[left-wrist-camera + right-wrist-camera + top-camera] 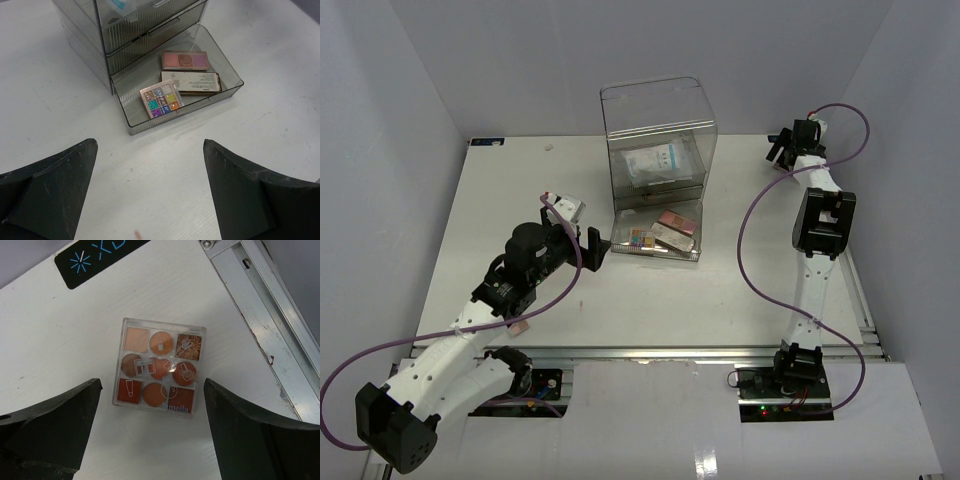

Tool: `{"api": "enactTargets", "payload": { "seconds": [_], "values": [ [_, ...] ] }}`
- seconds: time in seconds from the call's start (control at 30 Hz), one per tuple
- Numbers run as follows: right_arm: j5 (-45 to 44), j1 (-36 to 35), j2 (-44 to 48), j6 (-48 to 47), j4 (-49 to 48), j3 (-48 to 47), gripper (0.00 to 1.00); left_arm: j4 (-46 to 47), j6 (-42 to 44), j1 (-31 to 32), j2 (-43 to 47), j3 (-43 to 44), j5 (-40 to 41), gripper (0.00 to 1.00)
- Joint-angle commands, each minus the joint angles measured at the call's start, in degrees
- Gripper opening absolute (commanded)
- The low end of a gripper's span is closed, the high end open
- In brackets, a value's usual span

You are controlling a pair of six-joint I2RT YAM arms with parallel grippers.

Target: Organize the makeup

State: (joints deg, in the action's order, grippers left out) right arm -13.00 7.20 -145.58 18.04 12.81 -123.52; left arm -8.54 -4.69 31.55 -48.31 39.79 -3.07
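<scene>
A clear drawer box is seen at the back of a white table, with its bottom drawer pulled out. Three flat cosmetics are laid in that drawer: a multicolour palette at the front, a beige palette behind it and a pink palette at the back. A pale packet is visible higher inside the box. The left gripper is held wide open and empty, near the drawer's front. The right gripper is spread open above an orange-brown palette, which lies near the table's far right corner.
</scene>
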Motion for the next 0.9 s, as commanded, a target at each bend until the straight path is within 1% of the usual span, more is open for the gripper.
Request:
{"api": "enactTargets", "payload": {
  "seconds": [0.0, 0.17, 0.23, 0.3, 0.33, 0.57, 0.63, 0.77, 0.87],
  "values": [
    [-2.67, -0.08, -1.80, 0.94, -3.06, -0.38, 0.90, 1.06, 0.56, -0.35, 0.17, -0.74, -0.82, 0.98],
    [-1.21, -0.08, -2.40, 0.09, -3.14, 0.60, 0.90, 1.06, 0.64, -0.43, 0.15, -0.69, -0.54, 0.98],
    [0.21, -0.08, -2.50, -0.17, -3.14, 1.13, 0.93, 0.98, 0.65, -0.44, 0.15, -0.68, -0.53, 0.98],
    [0.82, -0.08, -2.51, -0.44, -3.14, 1.34, 0.99, 1.06, 0.65, -0.44, 0.15, -0.76, -0.53, 0.98],
    [1.40, -0.08, -2.51, -0.70, -3.14, 1.50, 0.95, 1.02, 0.65, -0.44, 0.15, -0.72, -0.53, 0.98],
    [4.84, -0.08, -2.07, -1.08, -3.14, 2.95, 0.56, 1.06, 0.73, -0.53, 0.24, -0.68, -0.45, 0.98],
    [5.49, -0.08, -1.79, -1.22, -3.14, 3.54, 0.49, 1.04, 0.73, -0.55, 0.27, -0.77, -0.42, 0.98],
    [6.91, -0.05, 0.14, -1.50, -3.18, 5.72, 0.39, 0.98, 0.73, -0.65, 0.24, -0.68, -0.36, 0.98],
    [8.94, -0.02, 4.07, -1.69, -3.76, 9.00, 0.32, 0.98, 0.73, -0.70, 0.30, -0.77, -0.36, 0.98]
  ]
}}
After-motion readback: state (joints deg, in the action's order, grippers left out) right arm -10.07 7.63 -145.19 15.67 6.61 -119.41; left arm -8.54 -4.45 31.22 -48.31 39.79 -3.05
